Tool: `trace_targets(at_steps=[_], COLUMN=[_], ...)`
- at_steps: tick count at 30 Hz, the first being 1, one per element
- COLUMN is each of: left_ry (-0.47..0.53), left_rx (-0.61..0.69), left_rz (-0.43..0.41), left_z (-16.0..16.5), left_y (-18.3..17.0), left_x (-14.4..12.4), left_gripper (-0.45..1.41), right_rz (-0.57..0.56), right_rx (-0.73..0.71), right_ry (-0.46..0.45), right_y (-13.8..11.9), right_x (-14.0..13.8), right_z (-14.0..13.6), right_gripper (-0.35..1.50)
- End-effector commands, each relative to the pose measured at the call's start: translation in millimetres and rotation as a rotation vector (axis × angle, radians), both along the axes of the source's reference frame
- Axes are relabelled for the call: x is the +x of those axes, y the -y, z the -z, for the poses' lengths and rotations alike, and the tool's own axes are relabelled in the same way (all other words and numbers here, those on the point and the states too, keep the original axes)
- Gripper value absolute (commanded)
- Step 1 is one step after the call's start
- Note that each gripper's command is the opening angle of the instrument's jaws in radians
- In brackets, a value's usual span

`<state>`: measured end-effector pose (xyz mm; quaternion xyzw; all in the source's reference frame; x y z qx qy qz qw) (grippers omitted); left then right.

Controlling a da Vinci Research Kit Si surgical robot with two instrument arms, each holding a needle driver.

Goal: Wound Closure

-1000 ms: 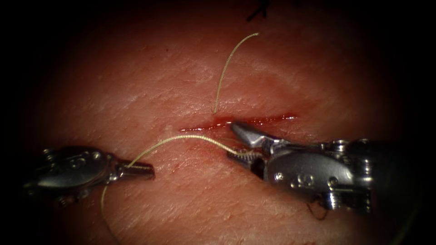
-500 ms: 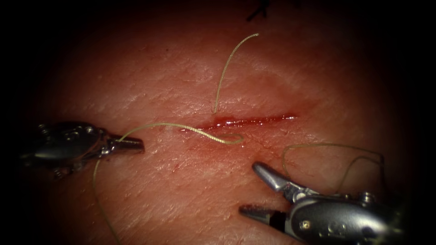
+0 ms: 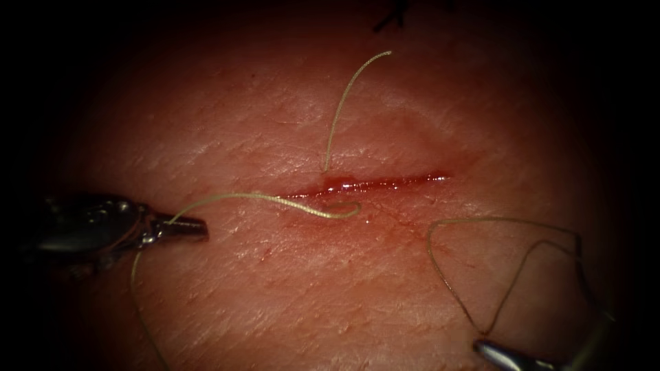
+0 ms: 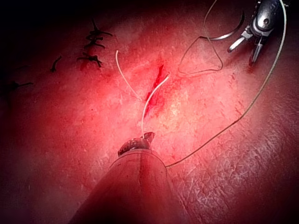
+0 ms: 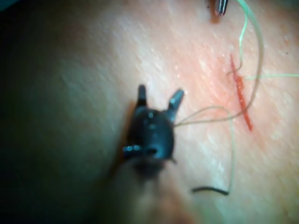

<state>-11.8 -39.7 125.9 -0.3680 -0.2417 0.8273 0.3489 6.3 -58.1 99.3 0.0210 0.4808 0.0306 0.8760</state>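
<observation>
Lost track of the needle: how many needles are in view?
1. The needle lies free on the tissue beside the right tool, whose open jaws hold nothing. The left tool is shut on the thread. Others could be hidden.

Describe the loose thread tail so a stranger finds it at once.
Find the cut across the tissue. Above it the tail rises in a free curve. Unlike the thread in the shut left pincer, no tool holds it; the right pincer is open, the needle lying on the tissue beside it.
</observation>
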Motion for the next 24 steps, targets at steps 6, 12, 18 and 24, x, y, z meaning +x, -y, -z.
trace_targets(at_steps=[6,12,18,24], left_ry=[0.002,0.011,0.016,0.016], left_rx=[0.011,-0.019,-0.077,-0.111], left_rz=[0.003,-0.015,-0.053,-0.074], left_z=[0.0,0.6,1.4,2.6], left_y=[0.9,1.7,2.6,3.8], left_x=[-0.8,-1.3,-2.3,-3.2], left_gripper=[-0.45,-0.45,-0.45,-0.45], right_rz=[-0.074,-0.106,-0.195,-0.187], right_rx=[-0.024,-0.056,-0.088,-0.053], right_ry=[0.108,0.144,0.099,-0.017], right_y=[-5.6,-11.5,-16.3,-18.3], right_x=[-5.5,-4.8,-1.9,2.4], right_z=[-0.3,-0.9,-1.7,-1.6], right_gripper=[1.05,0.96,0.95,0.46])
